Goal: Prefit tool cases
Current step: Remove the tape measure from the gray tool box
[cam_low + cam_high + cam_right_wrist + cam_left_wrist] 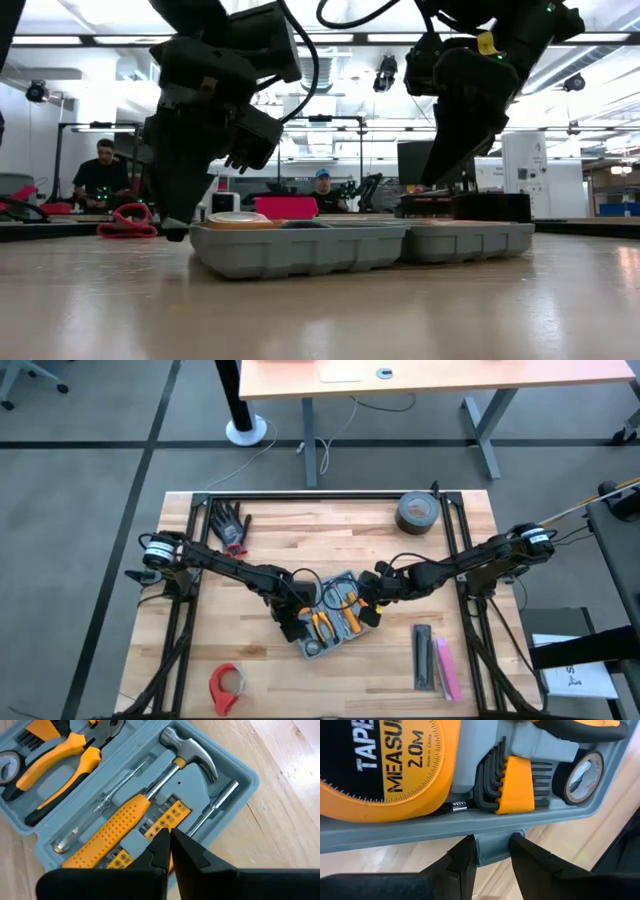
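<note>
Left claw (490, 857) pinches tool case (335, 615) edge tab; right claw (170, 845), pressed together, hovers above bit holder. Risk: thin tab slips, case skids on desk (300, 530).

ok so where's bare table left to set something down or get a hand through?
Free: the back strip between the black glove and the tape roll; the front strip between the red tape dispenser and the black and pink bars. Crowded: the centre, where the left gripper and right gripper flank the open tool case.
</note>
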You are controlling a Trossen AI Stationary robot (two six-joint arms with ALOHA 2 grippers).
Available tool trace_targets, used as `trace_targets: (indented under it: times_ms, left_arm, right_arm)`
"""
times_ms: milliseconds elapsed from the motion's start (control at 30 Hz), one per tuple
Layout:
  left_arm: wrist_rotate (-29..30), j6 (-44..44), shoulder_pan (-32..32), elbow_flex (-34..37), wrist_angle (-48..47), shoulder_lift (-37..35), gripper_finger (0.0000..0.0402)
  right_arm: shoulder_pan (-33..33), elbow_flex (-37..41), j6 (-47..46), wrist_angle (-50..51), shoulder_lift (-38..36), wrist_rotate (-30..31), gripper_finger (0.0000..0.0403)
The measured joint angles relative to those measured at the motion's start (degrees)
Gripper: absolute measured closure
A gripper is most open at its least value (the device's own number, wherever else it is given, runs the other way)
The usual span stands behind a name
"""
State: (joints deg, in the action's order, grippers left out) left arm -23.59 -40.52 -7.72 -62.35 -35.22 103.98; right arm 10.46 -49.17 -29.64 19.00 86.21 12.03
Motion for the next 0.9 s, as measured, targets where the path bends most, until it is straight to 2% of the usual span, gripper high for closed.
trace_targets:
  times_ms: [500, 900]
  left_arm:
    - [1.1, 20.4, 2.0, 0.0, -11.3, -1.9, 0.0288]
    - [12.9, 31.5, 2.0, 0.1, -16.2, -5.3, 0.0288]
  right_arm:
    - [0.2, 0.0, -9.3, -2.2, 0.0, 0.0, 0.0403]
    - [1.7, 0.0, -14.2, -7.2, 0.0, -0.4, 0.0403]
